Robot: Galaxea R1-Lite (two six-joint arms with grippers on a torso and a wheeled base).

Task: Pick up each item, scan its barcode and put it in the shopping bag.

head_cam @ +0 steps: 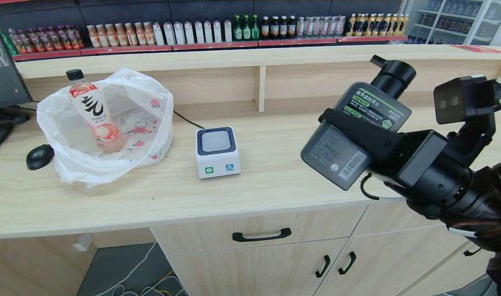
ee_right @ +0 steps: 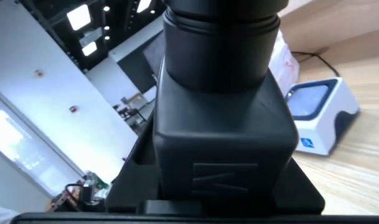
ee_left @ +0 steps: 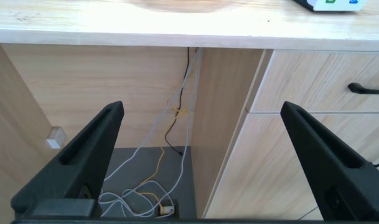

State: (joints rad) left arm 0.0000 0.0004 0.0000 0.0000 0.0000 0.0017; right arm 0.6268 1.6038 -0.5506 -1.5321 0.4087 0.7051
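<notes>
My right gripper [head_cam: 353, 135] is shut on a dark grey square bottle [head_cam: 349, 139] with a black cap, held tilted in the air above the counter's right side; its barcode label faces down and toward me. In the right wrist view the bottle [ee_right: 223, 118] is seen close up from behind. The white barcode scanner [head_cam: 216, 151] sits on the counter to the left of the bottle, also seen as the scanner [ee_right: 320, 115]. A white plastic shopping bag [head_cam: 110, 127] stands open at the left with a pink drink bottle [head_cam: 95, 111] leaning inside. My left gripper [ee_left: 198, 162] is open in front of the counter, about level with its top.
A black mouse [head_cam: 39, 156] lies left of the bag and a monitor [head_cam: 3, 74] stands at the far left. A raised shelf ledge [head_cam: 258, 55] runs behind the counter. Drawers and cabinet doors [head_cam: 261, 235] are under the counter, and cables [ee_left: 170, 149] hang in the open bay.
</notes>
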